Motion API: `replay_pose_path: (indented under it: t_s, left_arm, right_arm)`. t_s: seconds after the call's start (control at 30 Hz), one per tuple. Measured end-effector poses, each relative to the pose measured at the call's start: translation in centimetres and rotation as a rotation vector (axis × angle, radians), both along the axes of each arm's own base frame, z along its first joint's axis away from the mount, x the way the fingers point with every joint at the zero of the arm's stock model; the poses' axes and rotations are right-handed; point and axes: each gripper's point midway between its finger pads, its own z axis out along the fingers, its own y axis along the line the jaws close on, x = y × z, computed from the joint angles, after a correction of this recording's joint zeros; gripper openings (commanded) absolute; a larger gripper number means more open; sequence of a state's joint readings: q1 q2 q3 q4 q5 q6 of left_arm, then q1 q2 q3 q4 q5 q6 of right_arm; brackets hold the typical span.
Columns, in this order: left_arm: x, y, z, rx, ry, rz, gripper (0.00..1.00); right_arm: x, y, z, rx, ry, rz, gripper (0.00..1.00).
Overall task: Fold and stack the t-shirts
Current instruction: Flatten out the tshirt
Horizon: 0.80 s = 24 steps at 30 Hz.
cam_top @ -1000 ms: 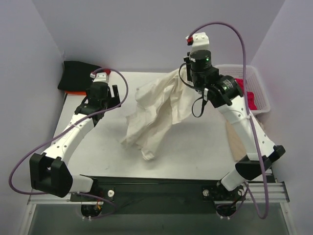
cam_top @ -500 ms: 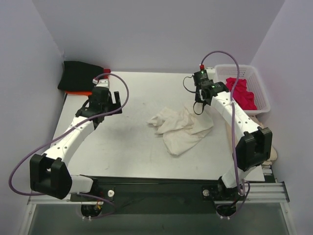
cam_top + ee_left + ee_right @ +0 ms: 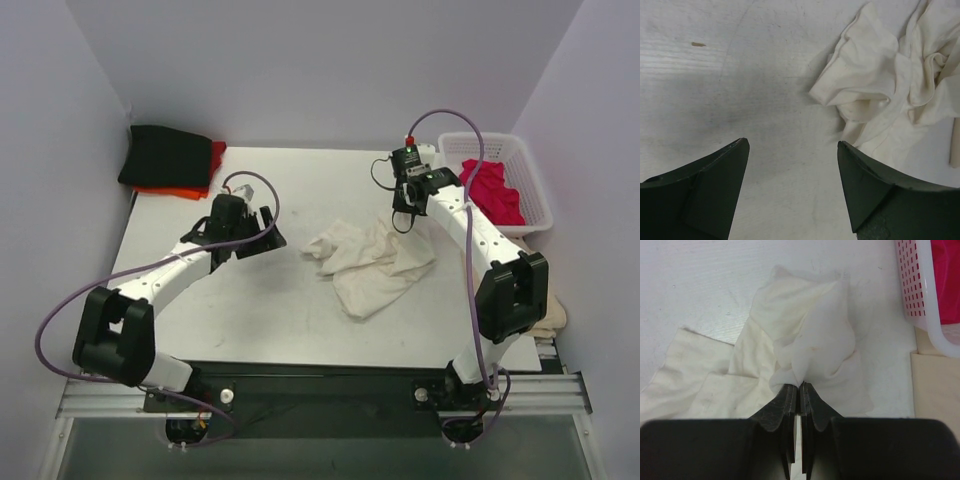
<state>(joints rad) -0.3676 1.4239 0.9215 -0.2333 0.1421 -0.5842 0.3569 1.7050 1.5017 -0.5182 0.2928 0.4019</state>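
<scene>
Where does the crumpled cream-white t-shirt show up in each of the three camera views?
Top external: the cream-white t-shirt lies crumpled right of the table's middle.
Left wrist: upper right, beyond the open left tool.
Right wrist: centre, a fold pinched in the shut right tool.
Shared landmark: the white tabletop under it in all three; the white basket shows only in the top and right wrist views.

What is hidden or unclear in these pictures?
Top view: orange-red shirt, mostly under the black shirt.
Right wrist view: crimson shirt, inside the basket, cut by the edge.
Left wrist view: cream-white shirt, cut by the right edge; sleeves lost in folds.
</scene>
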Motion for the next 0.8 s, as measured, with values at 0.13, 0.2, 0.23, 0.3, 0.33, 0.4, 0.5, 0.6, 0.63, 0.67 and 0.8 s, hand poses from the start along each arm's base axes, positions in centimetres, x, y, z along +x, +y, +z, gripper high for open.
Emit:
replay_pose_path:
  t_s: [0.13,0.2,0.23,0.3,0.33,0.4,0.5,0.6,0.63,0.67,0.8]
  left_arm:
    - [0.9,-1.8,-1.5,-0.105,0.065,0.036,0.82]
    - [1.3,-2.7,-2.3,-0.151,0.098,0.053,0.82]
    - [1.5,-3.0,-2.6,-0.174,0.115,0.064,0.82]
    - [1.8,-3.8,-3.3,-0.226,0.154,0.087,0.81]
    - [2.0,-4.2,-3.4,-0.250,0.170,0.097,0.80]
    - [2.3,-4.9,-3.8,-0.301,0.199,0.116,0.80]
    - [2.6,-5.9,-4.1,-0.364,0.238,0.144,0.80]
    - [3.0,-6.8,-4.3,-0.414,0.275,0.163,0.75]
    - [3.2,-7.1,-4.3,-0.428,0.285,0.167,0.74]
    - [3.4,-7.4,-4.4,-0.439,0.295,0.172,0.72]
    - [3.9,-8.5,-4.7,-0.459,0.325,0.185,0.62]
  right_arm:
    - [-0.1,0.2,-0.1,0.016,0.003,-0.004,0.00]
    - [-0.1,0.2,-0.3,0.017,0.006,-0.007,0.00]
    - [-0.2,0.2,-0.4,0.016,0.009,-0.007,0.00]
    - [-0.4,0.1,-0.7,0.014,0.016,-0.007,0.00]
    - [-0.4,0.1,-0.8,0.013,0.019,-0.008,0.00]
    - [-0.5,0.1,-1.0,0.011,0.022,-0.007,0.00]
    - [-0.5,0.1,-1.0,0.011,0.023,-0.008,0.00]
    - [-0.5,0.1,-1.0,0.011,0.024,-0.007,0.00]
    - [-0.5,0.1,-1.0,0.011,0.024,-0.007,0.00]
    - [-0.5,0.0,-1.0,0.011,0.023,-0.008,0.00]
    - [-0.5,0.0,-1.0,0.010,0.024,-0.010,0.00]
